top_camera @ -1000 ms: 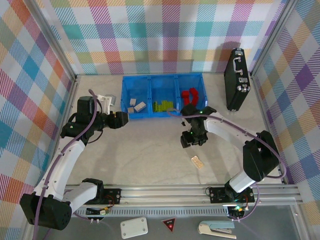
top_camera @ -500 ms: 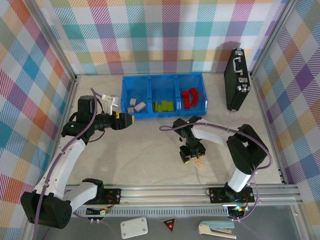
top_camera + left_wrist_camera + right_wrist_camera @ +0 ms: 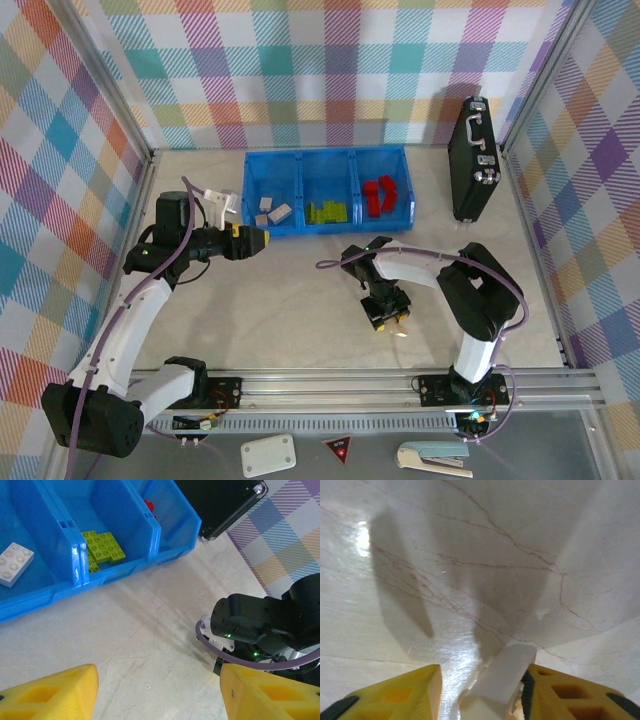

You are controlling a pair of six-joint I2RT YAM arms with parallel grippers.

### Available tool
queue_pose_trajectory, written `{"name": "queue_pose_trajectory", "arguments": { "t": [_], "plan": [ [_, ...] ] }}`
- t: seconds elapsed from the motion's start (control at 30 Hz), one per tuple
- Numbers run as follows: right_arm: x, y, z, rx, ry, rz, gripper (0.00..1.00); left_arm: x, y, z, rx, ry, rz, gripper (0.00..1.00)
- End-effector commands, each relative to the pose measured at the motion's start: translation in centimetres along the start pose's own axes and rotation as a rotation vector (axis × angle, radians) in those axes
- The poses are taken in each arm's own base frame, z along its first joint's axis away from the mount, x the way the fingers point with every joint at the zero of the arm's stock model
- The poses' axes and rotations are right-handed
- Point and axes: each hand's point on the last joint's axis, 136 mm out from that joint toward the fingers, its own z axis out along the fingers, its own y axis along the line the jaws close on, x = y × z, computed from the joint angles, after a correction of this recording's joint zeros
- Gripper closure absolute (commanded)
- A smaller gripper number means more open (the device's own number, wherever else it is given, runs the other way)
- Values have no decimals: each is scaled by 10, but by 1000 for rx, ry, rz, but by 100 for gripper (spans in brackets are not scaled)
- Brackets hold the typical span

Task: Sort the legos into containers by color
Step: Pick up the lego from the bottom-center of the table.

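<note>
One pale beige lego (image 3: 502, 677) lies on the table between my right gripper's yellow fingers (image 3: 555, 692). It rests against the right finger, with a gap to the left one. From above, the right gripper (image 3: 386, 315) points down over this brick (image 3: 399, 327), jaws open. My left gripper (image 3: 262, 238) hovers open and empty in front of the blue bin (image 3: 325, 232). The bin's left container holds beige legos (image 3: 272, 212), the middle one green legos (image 3: 328, 211), the right one red legos (image 3: 380, 193). The left wrist view shows the green legos (image 3: 102, 547) and one beige lego (image 3: 15, 564).
A black case (image 3: 475, 160) stands upright at the right of the bin, near the right wall. The right arm's wrist (image 3: 260, 625) sits low on the table ahead of the left gripper. Bare table lies between the two arms.
My right gripper has swung from near the bin toward the near edge and come down astride the beige lego. The left gripper has turned slightly and stayed in place.
</note>
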Motion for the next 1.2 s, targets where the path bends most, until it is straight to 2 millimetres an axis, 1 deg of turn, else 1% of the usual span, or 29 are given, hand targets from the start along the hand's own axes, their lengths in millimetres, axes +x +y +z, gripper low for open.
{"name": "queue_pose_trajectory", "arguments": {
  "t": [0.0,0.13,0.3,0.43,0.53,0.6,0.7,0.8,0.97,1.17],
  "plan": [
    [6,-4,4,30,27,23,59,0,-2,-2,21,-9,29,34],
    [8,-4,4,29,25,36,65,-1,-2,-2,22,-9,29,34],
    [7,-4,-1,23,12,46,70,-1,-1,-2,15,-10,29,34],
    [3,-2,-12,6,-22,55,72,-1,0,-3,3,-13,31,34],
    [-6,3,-24,-25,-69,59,73,-1,2,-4,-13,-16,31,34],
    [-13,10,-33,-61,-101,59,73,-1,4,-4,-25,-17,31,34],
    [-29,24,-51,-133,-161,55,73,-2,8,-6,-55,-23,33,34],
    [-49,39,-72,-212,-240,50,75,-2,17,-8,-116,-27,30,34],
    [-89,65,-113,-330,-381,35,75,-2,28,-12,-187,-30,25,34],
    [-137,89,-153,-412,-528,4,75,-3,37,-17,-251,-41,26,34]
  ]
}}
